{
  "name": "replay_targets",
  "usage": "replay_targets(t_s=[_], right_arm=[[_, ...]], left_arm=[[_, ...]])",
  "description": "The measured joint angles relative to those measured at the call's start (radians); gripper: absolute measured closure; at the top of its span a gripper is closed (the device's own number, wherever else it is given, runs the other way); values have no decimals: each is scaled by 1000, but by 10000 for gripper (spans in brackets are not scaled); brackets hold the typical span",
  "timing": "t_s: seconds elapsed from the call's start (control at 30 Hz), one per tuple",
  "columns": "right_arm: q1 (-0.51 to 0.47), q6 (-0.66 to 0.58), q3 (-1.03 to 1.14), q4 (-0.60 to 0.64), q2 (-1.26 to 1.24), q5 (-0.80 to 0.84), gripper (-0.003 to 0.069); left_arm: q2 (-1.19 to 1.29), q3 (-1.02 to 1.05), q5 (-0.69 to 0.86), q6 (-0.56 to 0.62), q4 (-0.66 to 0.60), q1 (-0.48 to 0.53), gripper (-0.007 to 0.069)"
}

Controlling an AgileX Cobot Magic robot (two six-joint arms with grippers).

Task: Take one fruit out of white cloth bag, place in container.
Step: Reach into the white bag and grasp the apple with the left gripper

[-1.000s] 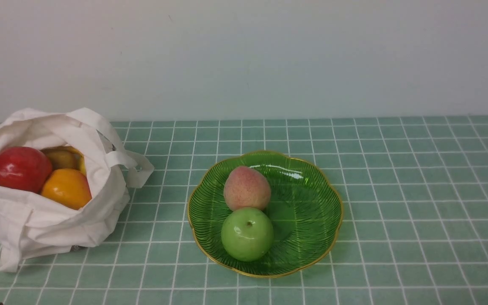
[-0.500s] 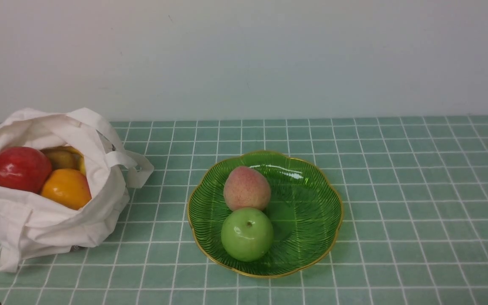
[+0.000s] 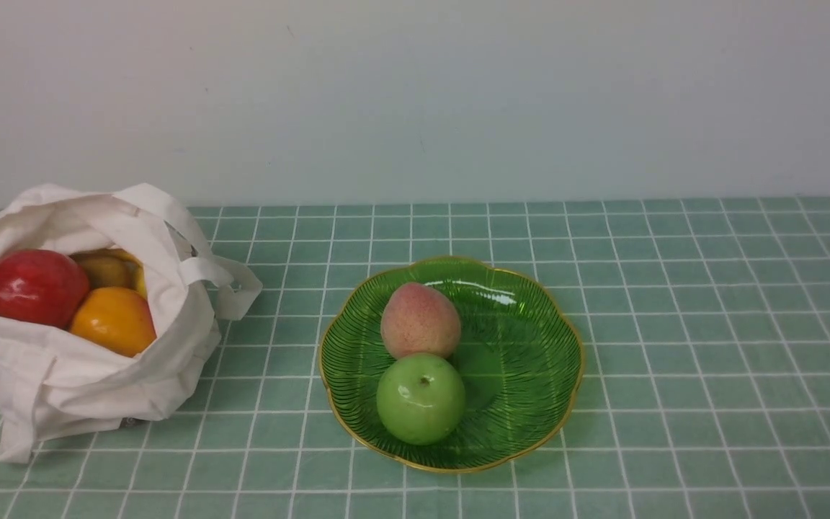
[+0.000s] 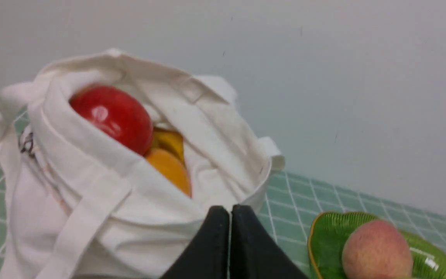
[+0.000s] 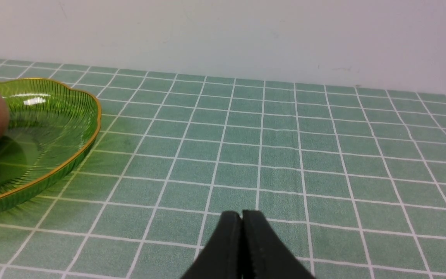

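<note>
Left gripper [image 4: 229, 212], tips together and empty, sits just short of the bag [image 4: 103, 193]. The apple [image 4: 110, 116] lies ahead in its open mouth, over the near hem. The right gripper [image 5: 241, 217], likewise closed, is well off on the dish's [image 3: 523, 346] far side.

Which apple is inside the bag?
The red apple, in the bag beside the orange fruit; the green apple sits in the dish.
</note>
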Motion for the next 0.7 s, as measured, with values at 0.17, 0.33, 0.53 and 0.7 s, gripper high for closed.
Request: replay_targets(t_s=[0.17, 0.33, 0.53, 0.7], right_arm=[[0, 0, 0, 0, 0, 0, 674], [0, 0, 0, 0, 0, 0, 674], [0, 0, 0, 0, 0, 0, 674], [0, 0, 0, 0, 0, 0, 674]], left_arm=[[0, 0, -178, -12, -23, 0, 632], [0, -92, -422, -32, -86, 0, 632], [138, -468, -43, 18, -86, 0, 632], [415, -790, 552, 85, -50, 0, 632]])
